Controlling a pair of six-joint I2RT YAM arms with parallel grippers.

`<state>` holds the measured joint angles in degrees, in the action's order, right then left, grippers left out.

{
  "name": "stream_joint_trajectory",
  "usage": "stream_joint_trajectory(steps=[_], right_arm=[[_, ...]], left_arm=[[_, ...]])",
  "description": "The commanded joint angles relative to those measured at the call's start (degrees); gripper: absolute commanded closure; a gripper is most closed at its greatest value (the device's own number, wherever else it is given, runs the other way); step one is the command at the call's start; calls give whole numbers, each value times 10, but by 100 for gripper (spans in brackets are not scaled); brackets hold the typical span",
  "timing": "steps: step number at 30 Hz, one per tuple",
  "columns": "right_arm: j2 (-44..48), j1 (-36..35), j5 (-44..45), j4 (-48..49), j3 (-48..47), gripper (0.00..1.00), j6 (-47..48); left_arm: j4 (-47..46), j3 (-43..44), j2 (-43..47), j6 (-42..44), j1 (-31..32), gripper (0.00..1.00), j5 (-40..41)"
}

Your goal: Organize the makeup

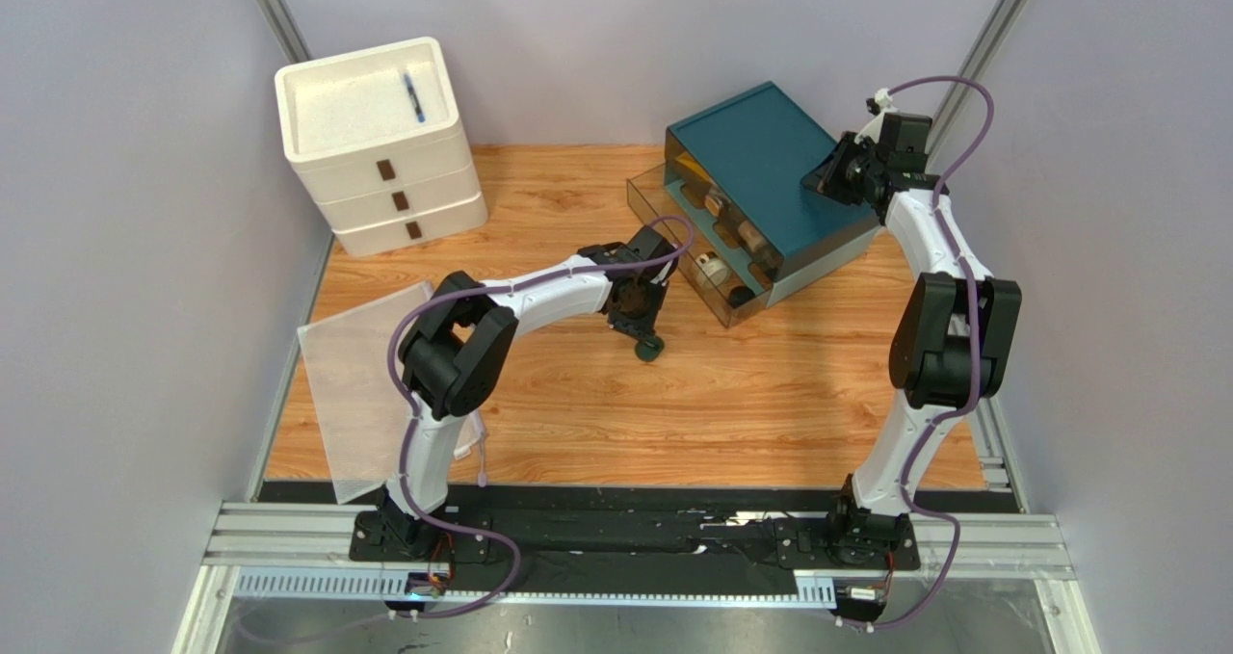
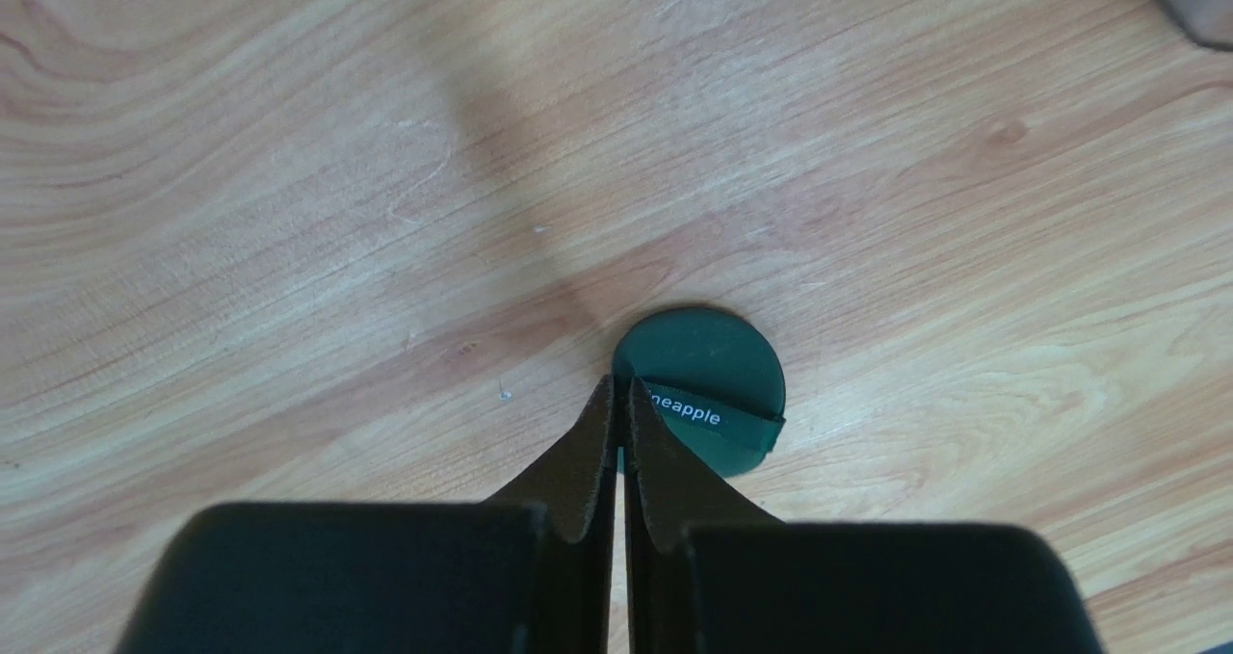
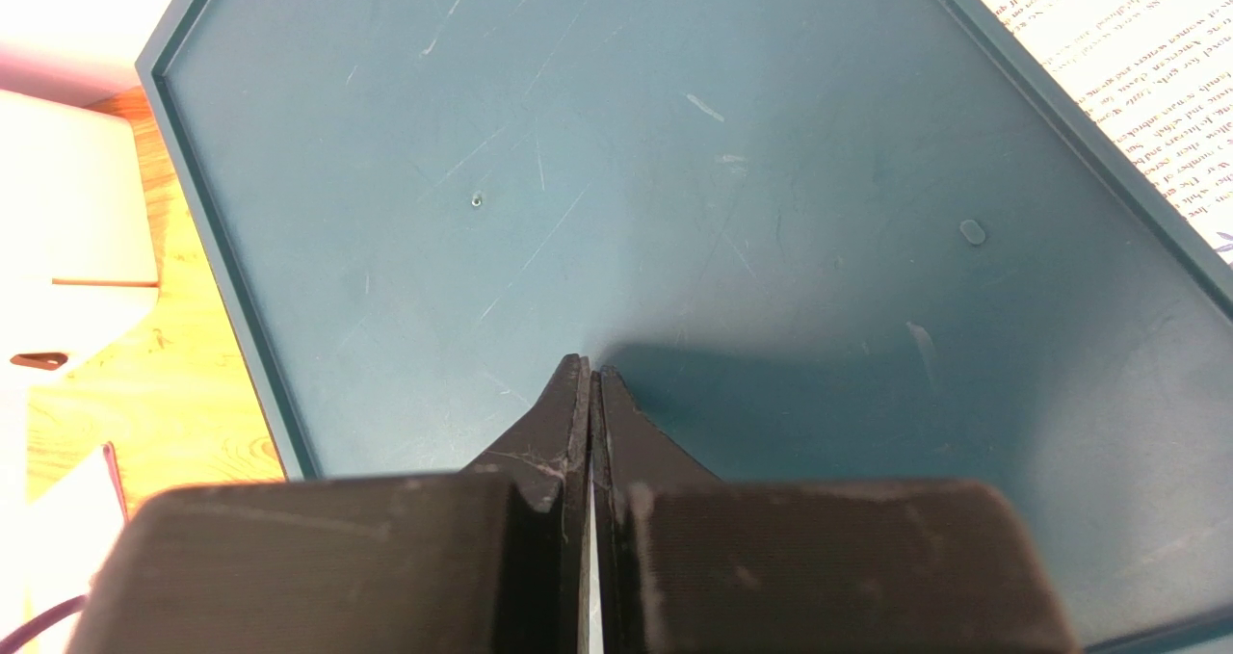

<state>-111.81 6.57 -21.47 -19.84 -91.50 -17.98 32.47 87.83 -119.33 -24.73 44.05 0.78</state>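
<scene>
Left of the teal case (image 1: 760, 156), three stacked white drawers (image 1: 379, 163) carry one blue pen (image 1: 414, 98). One dark green compact (image 2: 702, 372) lies on the counter (image 2: 290, 177) in front of the case, the left pincer (image 2: 620, 383) pressed together at its rim. The right pincer (image 3: 594, 368), likewise pressed together, hovers over the case.

This is a robotics lab test cell. Plain pale grey panel walls (image 1: 116, 250) on bare aluminium profile posts (image 1: 272, 4) box in a wood-grain tabletop (image 1: 753, 409). A white-and-black jointed left arm (image 1: 557, 293) and right arm (image 1: 941, 250) are bolted to a black base plate (image 1: 637, 531) on aluminium rails (image 1: 275, 536). They trail loose purple cables (image 1: 955, 91) (each arm ends in a black two-finger hand, the left hand (image 2: 620, 384) and the right hand (image 3: 594, 365)). A slotted grey cable duct (image 1: 651, 594) runs along the near edge.
</scene>
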Motion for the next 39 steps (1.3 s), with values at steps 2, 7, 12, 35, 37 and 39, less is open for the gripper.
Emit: stream_joint_trajectory(steps=[2,7,12,35,37,39], right_arm=[[-115,-13,63,-219,82,100,37],[-115,-13,62,-218,83,100,38],[-115,-13,62,-218,82,100,36],[-123,-13,65,-230,66,100,42],[-124,-13,64,-231,63,100,43],[-125,-13,65,-231,64,100,42]], left_arm=[[-13,84,44,7,-12,100,-2],[-49,181,47,7,-25,100,-2],[-96,226,38,-23,-41,100,0],[-8,469,-152,-52,-83,51,44],[-8,466,-152,-47,-83,43,37],[-11,456,-146,-43,-84,41,28]])
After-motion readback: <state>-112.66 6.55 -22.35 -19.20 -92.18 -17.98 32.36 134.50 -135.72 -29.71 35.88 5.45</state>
